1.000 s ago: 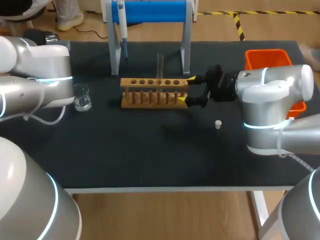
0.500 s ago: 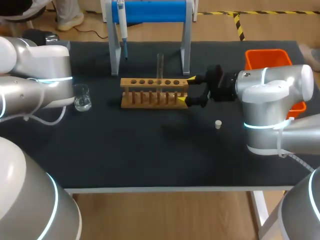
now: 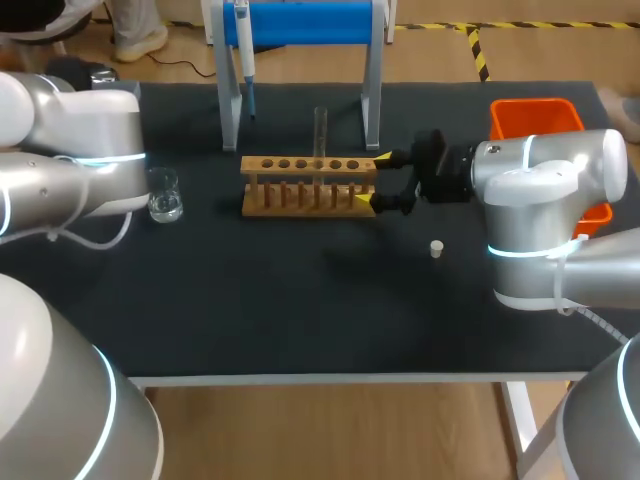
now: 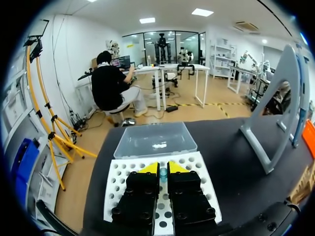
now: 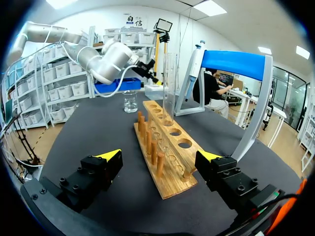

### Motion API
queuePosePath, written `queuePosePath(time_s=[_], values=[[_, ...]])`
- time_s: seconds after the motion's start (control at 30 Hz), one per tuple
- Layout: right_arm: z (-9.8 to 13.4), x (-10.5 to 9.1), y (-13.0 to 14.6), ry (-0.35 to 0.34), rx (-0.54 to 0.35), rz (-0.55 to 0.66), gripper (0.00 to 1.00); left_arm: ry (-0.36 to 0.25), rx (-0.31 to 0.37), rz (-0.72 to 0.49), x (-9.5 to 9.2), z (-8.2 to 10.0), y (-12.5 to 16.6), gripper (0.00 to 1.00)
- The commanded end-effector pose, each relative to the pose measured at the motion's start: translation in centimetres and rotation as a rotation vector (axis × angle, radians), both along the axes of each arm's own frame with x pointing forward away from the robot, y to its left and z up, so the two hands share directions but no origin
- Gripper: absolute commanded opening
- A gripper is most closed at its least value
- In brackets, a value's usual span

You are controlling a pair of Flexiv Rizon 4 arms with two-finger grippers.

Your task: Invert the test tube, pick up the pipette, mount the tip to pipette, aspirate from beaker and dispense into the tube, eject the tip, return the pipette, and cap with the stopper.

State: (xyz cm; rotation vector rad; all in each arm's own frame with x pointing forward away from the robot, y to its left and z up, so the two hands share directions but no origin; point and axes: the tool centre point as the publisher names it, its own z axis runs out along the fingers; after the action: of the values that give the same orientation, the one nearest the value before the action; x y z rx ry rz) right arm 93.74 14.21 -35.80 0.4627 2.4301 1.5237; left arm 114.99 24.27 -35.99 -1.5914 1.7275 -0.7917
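Both arms sit about where they did a second ago, but the left jaws have just closed, so the task is moving on. The right gripper (image 3: 372,178), right of centre in the head view, has its jaws wide apart. They straddle the right end of the wooden rack (image 3: 300,185) without touching it. The test tube (image 3: 320,130) stands upright in the rack, above centre, so I judge the inverting done. The pipette (image 3: 243,45) hangs on the blue stand at the upper left, not yet picked up. The beaker (image 3: 164,195) stands at the left and the stopper (image 3: 436,248) lies to the lower right of the rack.

The left gripper (image 4: 163,167) shows best in its own wrist view, low in the middle, over the white tip box (image 4: 118,196). Its jaws are drawn together to a slit. A small bluish thing shows in that slit; whether it is pinched or sits in the box below is hard to make out.
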Motion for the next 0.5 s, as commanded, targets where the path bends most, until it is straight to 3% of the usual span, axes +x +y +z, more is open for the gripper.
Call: queuePosePath(time_s=[0.03, 0.5], values=[[0.0, 0.0, -0.1, -0.001, 0.001, 0.001, 1.00, -0.005, 0.003, 0.000, -0.4, 0.8, 0.0, 0.00], [0.0, 0.0, -0.1, -0.001, 0.001, 0.001, 1.00, -0.030, 0.048, 0.003, -0.6, 3.8, 0.1, 0.00]])
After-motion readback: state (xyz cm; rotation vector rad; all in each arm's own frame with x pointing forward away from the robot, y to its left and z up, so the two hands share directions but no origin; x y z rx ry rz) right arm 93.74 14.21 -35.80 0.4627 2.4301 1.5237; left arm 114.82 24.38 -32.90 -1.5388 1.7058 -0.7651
